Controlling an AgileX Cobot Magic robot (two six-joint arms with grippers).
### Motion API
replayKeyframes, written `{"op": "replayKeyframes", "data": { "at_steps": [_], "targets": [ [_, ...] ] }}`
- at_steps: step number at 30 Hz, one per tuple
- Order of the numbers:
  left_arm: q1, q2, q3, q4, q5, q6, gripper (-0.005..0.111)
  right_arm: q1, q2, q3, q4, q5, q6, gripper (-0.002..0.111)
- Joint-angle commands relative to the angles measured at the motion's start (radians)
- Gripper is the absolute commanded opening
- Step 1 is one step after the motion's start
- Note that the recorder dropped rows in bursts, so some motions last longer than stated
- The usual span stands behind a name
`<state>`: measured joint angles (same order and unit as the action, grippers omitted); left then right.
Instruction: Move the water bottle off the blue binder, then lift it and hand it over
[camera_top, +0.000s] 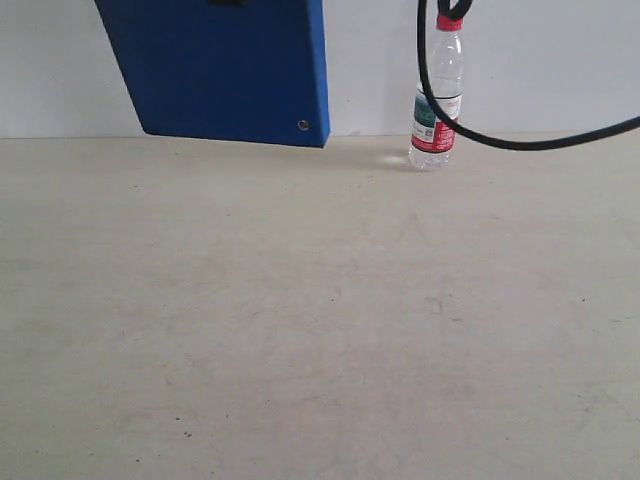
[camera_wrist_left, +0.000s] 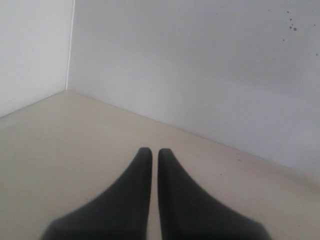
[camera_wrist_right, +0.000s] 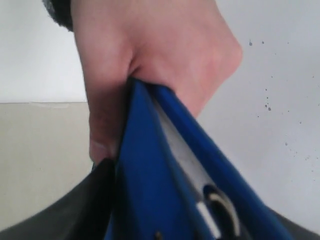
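Evidently mid-handover: clamping blue binder (camera_wrist_right: 142, 195) in right jaws alongside a person's hand (camera_wrist_right: 150, 55); left jaws shut, empty; water bottle (camera_top: 430, 138) upright, upper right. Next: release gently.

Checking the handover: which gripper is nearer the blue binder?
Right. The right gripper has the blue binder between its fingers; the left gripper points toward the wall, no binder in its view.

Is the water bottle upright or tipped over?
Upright: the water bottle stands on its base on the table, red cap at top.
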<state>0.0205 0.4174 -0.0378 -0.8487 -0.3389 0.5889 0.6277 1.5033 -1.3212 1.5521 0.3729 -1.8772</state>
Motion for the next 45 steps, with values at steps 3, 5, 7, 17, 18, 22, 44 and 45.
{"op": "replayKeyframes", "data": {
  "at_steps": [3,5,7,17,18,22,44,45],
  "targets": [
    [-0.006,-0.006,0.004,0.008,-0.032,-0.006,0.004,-0.001,-0.015,-0.005,0.008,-0.047,0.027,0.06],
    [-0.006,-0.006,0.004,0.008,-0.032,-0.006,0.004,-0.001,-0.017,-0.005,0.008,-0.055,0.028,0.058],
    [-0.006,-0.006,0.004,0.008,-0.029,-0.006,0.004,-0.001,-0.023,-0.005,0.008,-0.069,0.031,0.057],
    [-0.006,-0.008,0.004,0.0,-0.027,-0.006,0.004,-0.001,-0.406,0.058,-0.203,-0.317,0.328,0.042],
    [-0.006,-0.008,0.004,0.0,-0.027,-0.006,0.004,-0.001,-0.488,0.091,-0.208,-0.305,0.328,0.03],
    [-0.006,-0.008,0.004,0.0,-0.026,-0.006,0.004,-0.001,-0.845,0.264,-0.25,-0.285,0.35,0.001],
    [-0.006,-0.008,0.004,0.027,0.082,0.008,0.004,0.001,-1.151,1.159,-0.12,-0.744,0.856,0.001],
    [-0.006,-0.008,0.004,0.027,0.094,0.008,0.004,0.001,-1.151,1.159,-0.082,-0.767,0.882,0.001]
  ]
}}
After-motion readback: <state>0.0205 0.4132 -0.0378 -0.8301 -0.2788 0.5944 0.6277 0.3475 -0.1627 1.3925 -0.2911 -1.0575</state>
